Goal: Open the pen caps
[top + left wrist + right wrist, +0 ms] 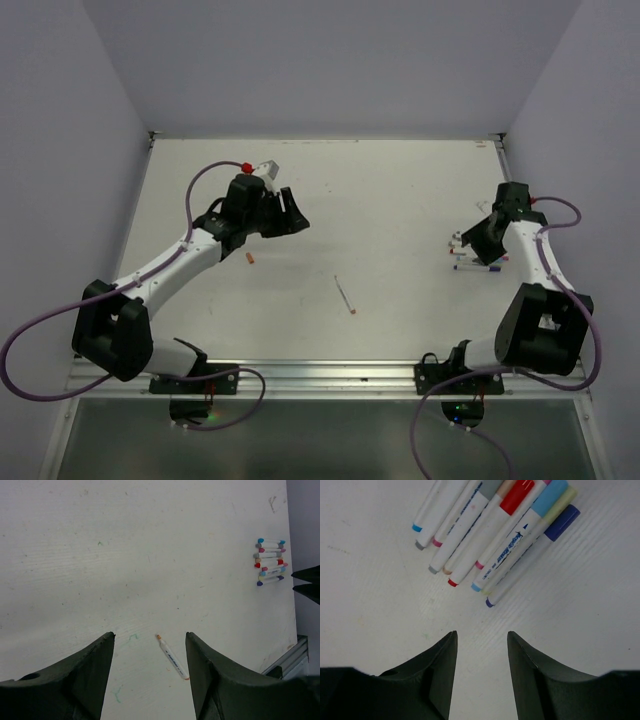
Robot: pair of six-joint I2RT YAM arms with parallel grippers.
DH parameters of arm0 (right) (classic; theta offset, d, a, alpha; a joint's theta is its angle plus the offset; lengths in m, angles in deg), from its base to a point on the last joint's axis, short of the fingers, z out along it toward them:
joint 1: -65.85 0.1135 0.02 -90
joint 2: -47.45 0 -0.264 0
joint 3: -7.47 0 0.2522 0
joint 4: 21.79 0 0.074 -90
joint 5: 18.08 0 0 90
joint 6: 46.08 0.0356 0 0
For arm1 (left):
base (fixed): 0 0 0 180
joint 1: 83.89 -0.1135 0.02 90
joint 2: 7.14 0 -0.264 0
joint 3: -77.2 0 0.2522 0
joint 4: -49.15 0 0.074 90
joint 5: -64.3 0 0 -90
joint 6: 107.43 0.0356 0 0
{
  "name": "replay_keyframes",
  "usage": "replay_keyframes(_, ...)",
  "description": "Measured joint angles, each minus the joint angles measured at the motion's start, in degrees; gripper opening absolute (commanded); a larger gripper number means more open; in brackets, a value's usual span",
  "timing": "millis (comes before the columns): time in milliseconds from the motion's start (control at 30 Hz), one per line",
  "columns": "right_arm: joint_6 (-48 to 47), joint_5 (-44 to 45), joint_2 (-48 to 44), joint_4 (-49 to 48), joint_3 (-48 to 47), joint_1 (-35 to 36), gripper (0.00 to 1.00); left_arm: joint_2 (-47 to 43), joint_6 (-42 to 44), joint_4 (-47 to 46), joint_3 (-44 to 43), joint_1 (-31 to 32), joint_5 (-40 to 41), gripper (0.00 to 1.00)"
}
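A bunch of white pens [485, 535] lies side by side just ahead of my right gripper [481, 637], which is open and holds nothing. The pen caps are on these pens, among them a red one [517, 495], a light blue one [549, 497] and a dark blue one [562, 522]. From above, the bunch [470, 256] sits at the right of the table next to the right gripper [462, 243]. My left gripper [149, 636] hangs open and empty beyond and to the left of an uncapped pen [172, 657] with an orange tip. A small orange cap [249, 259] lies loose below the left gripper [293, 213].
The uncapped pen [345, 295] lies alone mid-table. The white table [380, 200] is walled at the back and on both sides. A metal rail [330, 375] runs along the near edge by the arm bases. The right gripper's fingertips [307, 582] show beside the pen bunch [270, 562].
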Motion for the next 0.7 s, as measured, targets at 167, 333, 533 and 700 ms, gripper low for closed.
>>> replay_keyframes(167,0.0,0.2,3.7,-0.7,2.3,-2.8,0.47,0.0,0.7,1.4,-0.1,0.0,0.1,0.61)
replay_keyframes(333,0.0,1.0,5.8,-1.6,2.9,-3.8,0.47,1.2,0.7,1.8,-0.6,0.0,-0.1,0.6)
replay_keyframes(533,0.0,1.3,8.5,-3.7,3.3,-4.6,0.46,2.1,0.7,2.1,-1.3,0.0,0.0,0.6)
replay_keyframes(700,0.0,1.3,9.4,-4.2,4.2,-4.7,0.46,2.6,0.7,2.2,-1.3,0.0,-0.1,0.6)
